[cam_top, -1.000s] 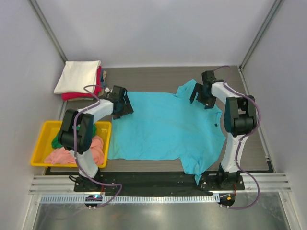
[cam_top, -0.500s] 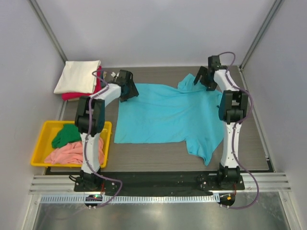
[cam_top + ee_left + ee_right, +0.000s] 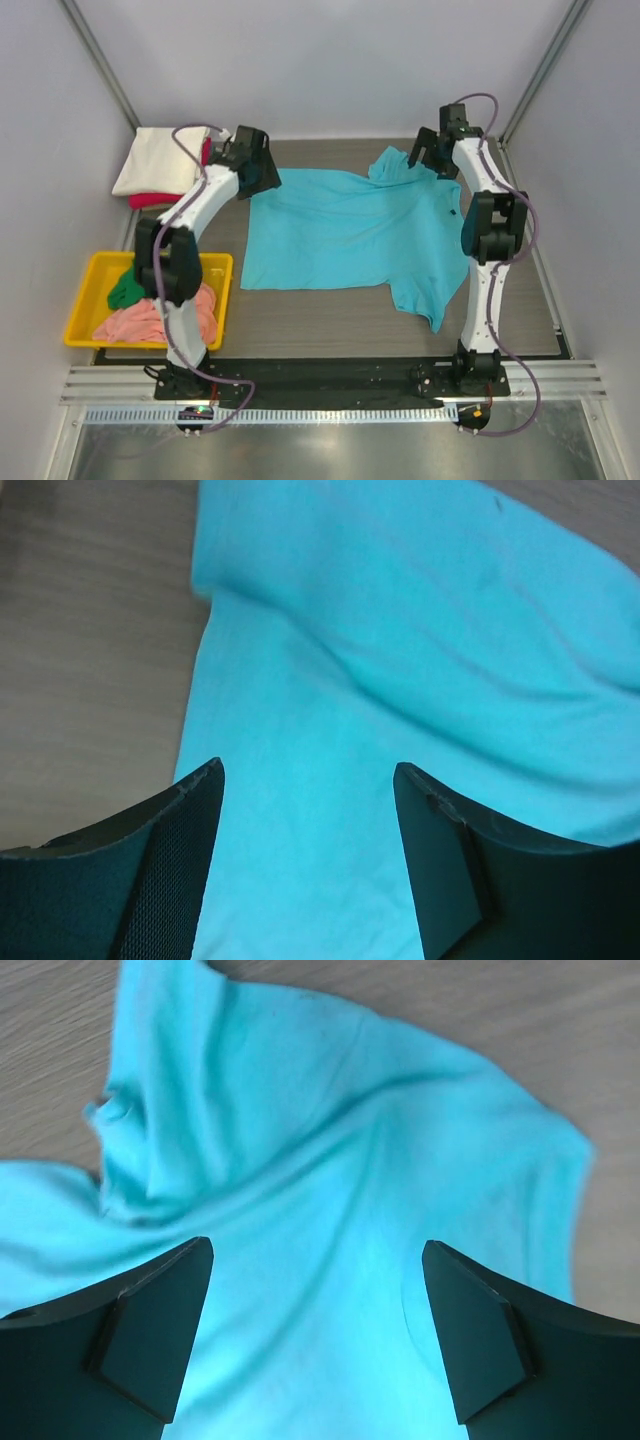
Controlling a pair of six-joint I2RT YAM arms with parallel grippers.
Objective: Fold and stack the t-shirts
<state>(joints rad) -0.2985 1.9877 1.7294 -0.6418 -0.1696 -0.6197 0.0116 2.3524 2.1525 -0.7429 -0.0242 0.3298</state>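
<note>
The turquoise-blue t-shirt (image 3: pixel 350 235) is lying spread on the table (image 3: pixel 330 325), not yet folded, with its far sleeve bunching. The left gripper (image 3: pixel 308 770) is hovering over the shirt's far hem corner, jaws parted and grasping nothing. The right gripper (image 3: pixel 318 1248) is hovering over the far sleeve, likewise released. Judgement: both are moving away after releasing the far edge. Left of the shirt, a cream-white shirt (image 3: pixel 165 158) is sitting folded on a red shirt (image 3: pixel 150 200). Green (image 3: pixel 135 285) and salmon-pink (image 3: pixel 150 320) shirts are waiting in the yellow tray (image 3: pixel 80 290). Nothing appears to be obstructing.
</note>
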